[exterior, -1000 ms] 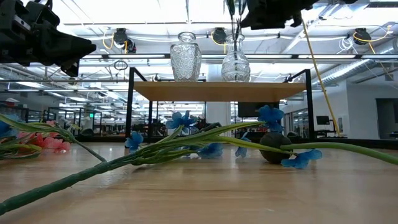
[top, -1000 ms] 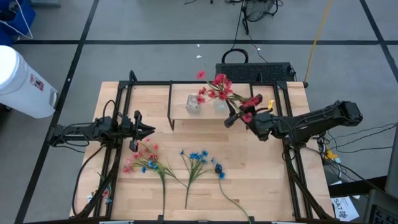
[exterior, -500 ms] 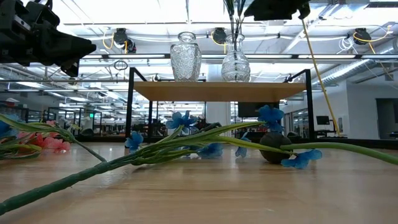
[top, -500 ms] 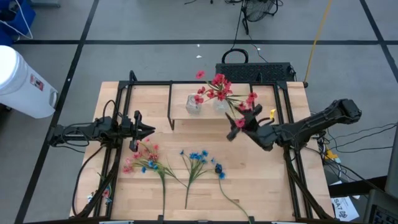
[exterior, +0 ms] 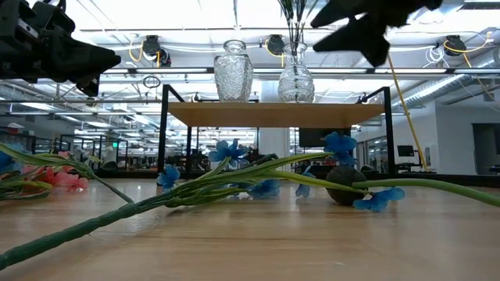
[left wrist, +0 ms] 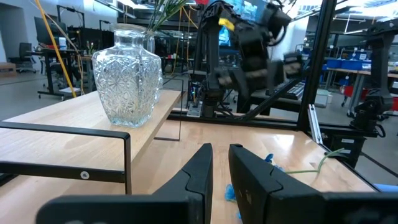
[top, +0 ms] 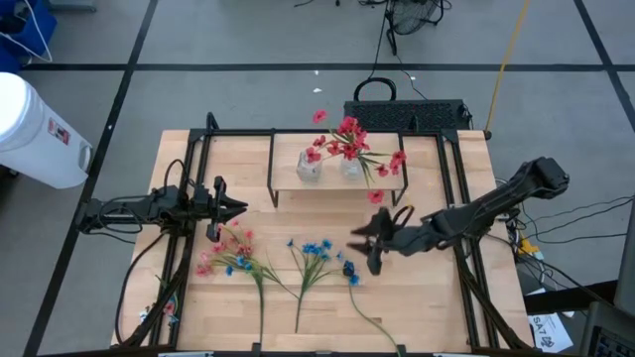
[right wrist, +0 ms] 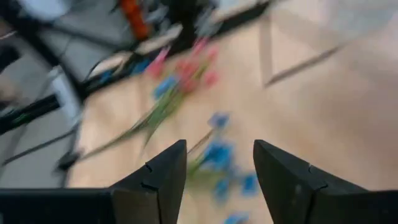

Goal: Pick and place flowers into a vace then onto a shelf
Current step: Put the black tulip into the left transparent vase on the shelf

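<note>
The red flowers (top: 349, 144) stand in the right glass vase (exterior: 296, 74) on the shelf (top: 288, 171). Beside it, the left vase (exterior: 233, 72) holds nothing. The blue flowers (top: 316, 250) and the pink flowers (top: 226, 253) lie flat on the tabletop near the front edge. My right gripper (top: 361, 248) hangs open above the table just right of the blue blossoms (right wrist: 217, 152), touching nothing. My left gripper (top: 241, 206) waits at the table's left, level with the shelf, its fingers a narrow gap apart (left wrist: 220, 149).
A black outer frame (top: 193, 198) runs along both sides and the back of the table. The shelf's thin black legs (exterior: 164, 133) stand at the far middle. Long green stems (exterior: 117, 215) stretch toward the near edge. A white bin (top: 30, 119) stands on the floor at left.
My right gripper has left the shelf's right end, by the red blossoms, and swung toward the near edge and leftward. It now hangs over the table beside the blue flowers. The red flowers stay in the vase.
</note>
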`<state>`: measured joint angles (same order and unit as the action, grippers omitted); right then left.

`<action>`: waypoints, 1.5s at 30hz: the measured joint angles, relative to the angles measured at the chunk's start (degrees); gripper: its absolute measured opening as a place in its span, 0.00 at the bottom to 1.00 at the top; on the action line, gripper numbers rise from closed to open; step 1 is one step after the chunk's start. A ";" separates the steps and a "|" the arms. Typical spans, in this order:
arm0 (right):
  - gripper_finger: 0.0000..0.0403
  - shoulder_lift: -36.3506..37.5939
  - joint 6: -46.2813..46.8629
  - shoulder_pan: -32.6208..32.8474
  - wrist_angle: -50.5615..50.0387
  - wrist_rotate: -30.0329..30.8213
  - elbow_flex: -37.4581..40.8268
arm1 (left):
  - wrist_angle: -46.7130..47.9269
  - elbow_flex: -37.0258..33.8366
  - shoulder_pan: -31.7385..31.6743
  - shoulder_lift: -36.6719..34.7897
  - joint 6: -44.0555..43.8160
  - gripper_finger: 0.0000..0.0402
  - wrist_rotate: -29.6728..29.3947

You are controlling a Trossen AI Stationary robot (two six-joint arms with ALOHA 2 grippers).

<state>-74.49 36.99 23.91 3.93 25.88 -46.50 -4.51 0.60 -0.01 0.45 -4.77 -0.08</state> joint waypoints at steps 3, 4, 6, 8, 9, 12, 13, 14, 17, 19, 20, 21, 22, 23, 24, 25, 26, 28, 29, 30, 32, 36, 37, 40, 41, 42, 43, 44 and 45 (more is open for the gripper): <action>0.44 -2.39 6.37 0.85 -0.10 -5.52 0.00 | -0.02 0.00 0.01 0.00 0.01 0.14 0.00; 0.44 -3.02 8.31 1.03 0.05 -7.48 0.00 | 0.00 0.01 0.02 0.00 0.01 0.14 0.00; 0.44 -3.87 11.93 1.63 -0.95 -10.92 0.00 | 0.00 0.02 0.01 0.00 0.00 0.14 0.00; 0.44 -4.72 16.52 2.26 -1.24 -13.38 0.00 | 0.00 0.01 0.01 0.01 0.01 0.14 0.00; 0.44 -5.01 18.53 2.65 -1.45 -14.49 0.00 | -0.01 0.01 0.01 0.01 0.01 0.14 0.00; 0.44 -5.74 23.51 3.93 -2.35 -16.03 0.00 | 0.00 0.01 0.01 0.01 0.01 0.14 0.00; 0.44 -6.21 24.89 4.17 -2.03 -17.16 0.00 | 0.00 0.02 0.00 0.00 0.00 0.14 0.00; 0.44 -6.67 26.31 4.51 -2.01 -18.25 0.00 | -0.02 0.02 0.00 0.00 0.00 0.14 0.00; 0.44 -8.57 30.32 5.51 -1.80 -19.79 -0.03 | 0.00 0.02 0.00 0.00 0.00 0.14 0.00; 0.44 -10.49 32.56 5.60 -1.95 -21.52 -0.04 | 0.00 0.01 0.01 0.01 0.01 0.14 0.00; 0.44 -11.54 33.48 5.59 -1.93 -22.22 -0.02 | 0.00 0.02 0.01 0.00 0.01 0.14 0.00; 0.44 -12.46 34.29 5.53 -1.30 -23.24 0.00 | -0.01 0.01 0.00 0.00 0.00 0.14 0.00; 0.44 -13.27 34.69 5.48 -0.48 -24.17 0.00 | 0.00 0.01 0.01 0.01 0.01 0.14 0.00; 0.44 -13.83 35.15 5.46 0.09 -25.04 0.00 | -0.01 0.02 0.02 0.01 0.02 0.14 0.00; 0.44 -14.48 35.55 5.46 0.76 -25.84 0.00 | -0.02 0.02 0.02 0.00 0.02 0.14 0.00; 0.44 -15.30 35.92 5.47 2.12 -26.10 0.00 | 0.00 0.00 0.00 0.02 0.00 0.14 0.00; 0.44 -15.97 36.04 5.48 3.49 -26.34 0.00 | 0.00 0.00 0.00 0.00 0.00 0.14 0.00; 0.44 -17.19 36.13 5.46 6.11 -27.58 0.00 | -0.02 0.01 0.00 0.00 0.00 0.14 0.00; 0.44 -17.82 36.54 5.46 7.43 -27.82 -0.04 | 0.00 0.01 0.01 0.02 0.01 0.14 0.00; 0.44 -18.46 37.05 5.46 7.94 -28.28 -0.07 | 0.00 0.02 0.01 0.01 0.01 0.14 0.00; 0.44 -19.99 37.85 5.46 8.33 -29.10 -0.05 | 0.00 0.02 0.02 0.00 0.00 0.14 0.00; 0.44 -22.06 39.03 5.46 8.90 -30.57 -0.04 | 0.02 0.01 0.02 0.00 0.01 0.14 0.00; 0.44 -22.47 39.03 5.46 9.43 -30.59 -0.04 | 0.00 0.02 0.02 0.02 0.00 0.14 0.00; 0.44 -23.76 39.22 5.44 11.85 -30.66 -0.02 | 0.00 0.01 0.01 0.01 0.01 0.14 0.01; 0.44 -24.16 39.28 5.44 12.72 -30.74 -0.04 | -0.01 0.01 0.00 0.01 0.00 0.14 0.00; 0.44 -24.63 39.48 5.44 13.36 -30.98 -0.04 | -0.02 0.02 0.00 0.00 0.00 0.14 0.00; 0.44 -25.24 39.99 5.42 13.77 -31.72 -0.04 | 0.00 0.02 0.02 0.00 0.01 0.14 0.00; 0.44 -25.96 40.28 5.36 14.02 -32.04 -0.04 | 0.00 0.02 0.02 0.02 0.00 0.14 0.00; 0.44 -26.62 40.34 5.35 14.09 -32.11 -0.03 | -0.02 0.00 0.00 0.02 0.00 0.14 0.00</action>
<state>-101.10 77.33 29.26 18.02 -6.23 -46.53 -4.53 0.60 -0.01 0.47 -4.78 -0.08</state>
